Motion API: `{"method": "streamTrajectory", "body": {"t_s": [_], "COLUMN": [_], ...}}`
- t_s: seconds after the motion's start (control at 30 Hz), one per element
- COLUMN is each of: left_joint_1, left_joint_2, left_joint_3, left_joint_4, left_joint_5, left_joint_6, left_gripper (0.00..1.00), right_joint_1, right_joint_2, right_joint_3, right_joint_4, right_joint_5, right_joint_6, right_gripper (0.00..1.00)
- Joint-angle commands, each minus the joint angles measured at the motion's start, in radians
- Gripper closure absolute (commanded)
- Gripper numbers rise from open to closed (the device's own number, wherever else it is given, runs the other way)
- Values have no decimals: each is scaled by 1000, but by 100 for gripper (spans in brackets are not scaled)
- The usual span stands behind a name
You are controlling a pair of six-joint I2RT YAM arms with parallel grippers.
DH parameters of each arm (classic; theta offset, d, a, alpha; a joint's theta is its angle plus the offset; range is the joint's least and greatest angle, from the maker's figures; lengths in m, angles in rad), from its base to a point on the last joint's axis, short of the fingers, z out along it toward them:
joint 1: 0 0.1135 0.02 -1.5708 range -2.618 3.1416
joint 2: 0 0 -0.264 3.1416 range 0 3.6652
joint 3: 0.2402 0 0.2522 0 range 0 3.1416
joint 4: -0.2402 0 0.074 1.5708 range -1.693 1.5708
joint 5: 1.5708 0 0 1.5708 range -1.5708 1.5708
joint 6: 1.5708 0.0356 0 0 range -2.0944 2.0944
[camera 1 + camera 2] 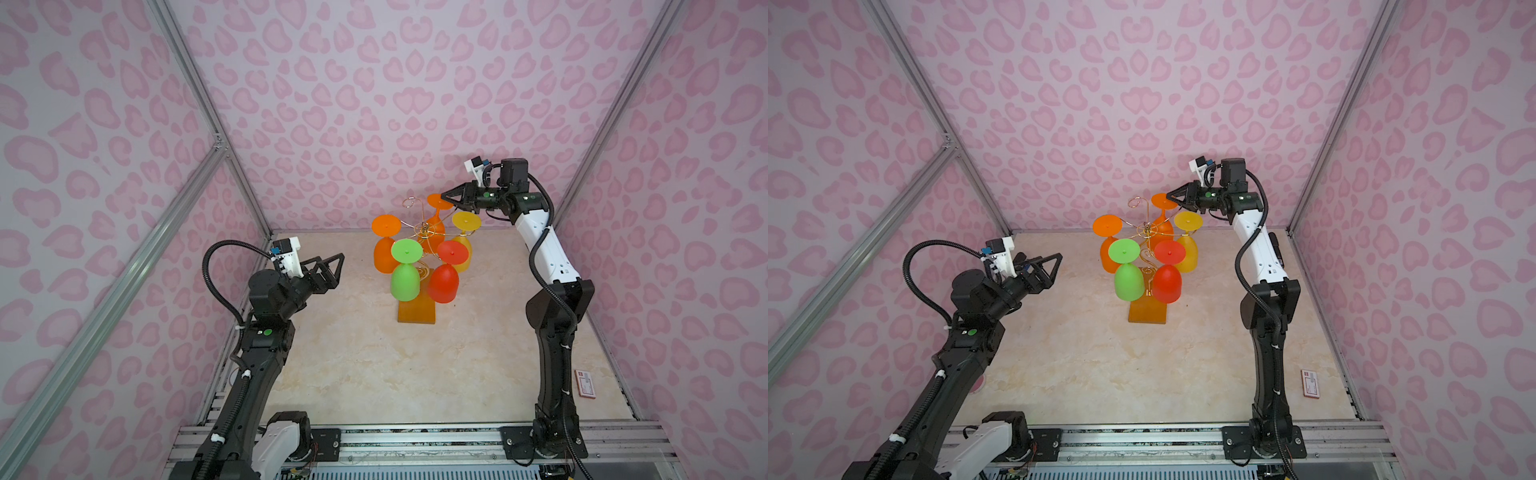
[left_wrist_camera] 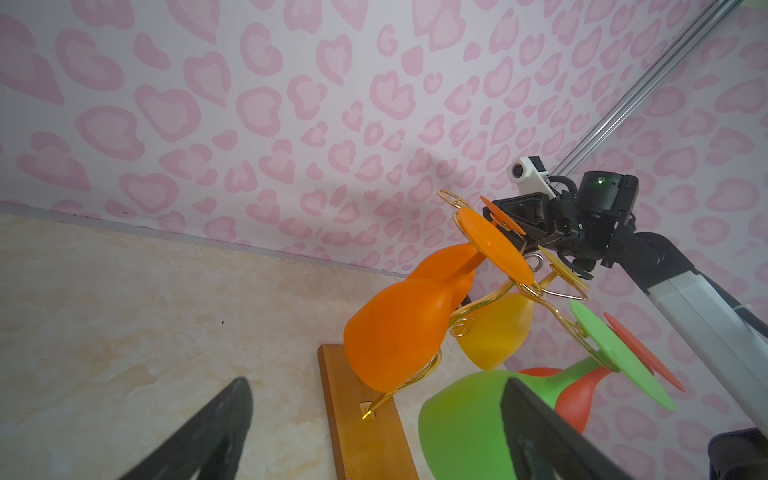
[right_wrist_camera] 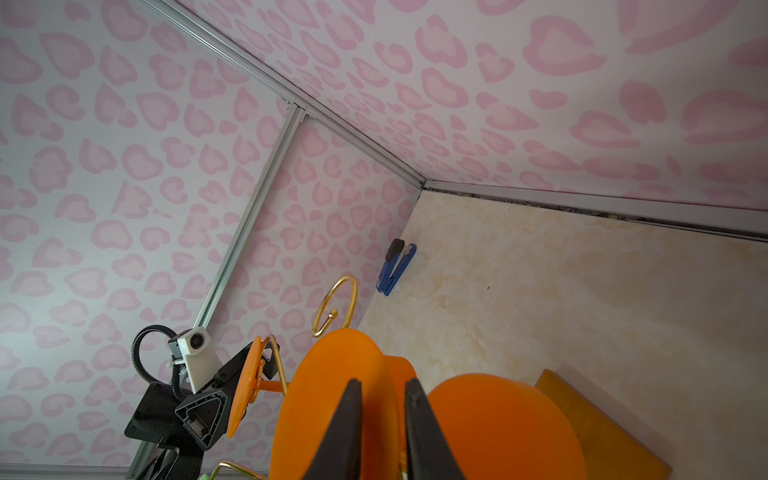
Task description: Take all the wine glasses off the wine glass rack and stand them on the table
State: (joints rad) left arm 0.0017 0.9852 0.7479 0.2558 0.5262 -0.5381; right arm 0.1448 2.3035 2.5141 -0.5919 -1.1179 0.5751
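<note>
The wine glass rack [image 1: 417,312] [image 1: 1147,312] is a gold wire stand on an amber wooden base at the back middle of the table. Several coloured glasses hang on it upside down. My right gripper [image 1: 445,196] [image 1: 1170,196] reaches over the rear orange wine glass [image 1: 436,202] [image 1: 1161,202]. In the right wrist view its fingers [image 3: 384,384] stand close on either side of the rim of that glass's round foot. My left gripper [image 1: 337,270] [image 1: 1057,266] [image 2: 376,382] hangs open and empty to the left of the rack, apart from it.
Also on the rack are another orange glass [image 1: 385,257], a green glass [image 1: 404,282], a red glass [image 1: 444,284] and a yellow glass [image 1: 465,249]. A blue stapler [image 3: 395,268] lies by the left wall. A small red-and-white box [image 1: 585,384] lies at the right edge.
</note>
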Motion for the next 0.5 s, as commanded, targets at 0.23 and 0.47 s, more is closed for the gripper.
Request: {"method": "streamTrajectory", "body": {"t_s": [0.23,0.47], "left_joint_1": [0,1], "left_joint_2": [-5,-5], "left_joint_3": [8,9], "left_joint_4": [-6,-6], "left_joint_5": [5,5], "left_joint_6": [11,11], "left_gripper": [5,5], "right_joint_1": [-2,-5], "right_joint_2": [-10,-47], "right_joint_3": [-9,-38], "right_joint_4": [70,75], "right_joint_5": [-2,4], "right_joint_6": [54,46], "right_gripper": [79,80]}}
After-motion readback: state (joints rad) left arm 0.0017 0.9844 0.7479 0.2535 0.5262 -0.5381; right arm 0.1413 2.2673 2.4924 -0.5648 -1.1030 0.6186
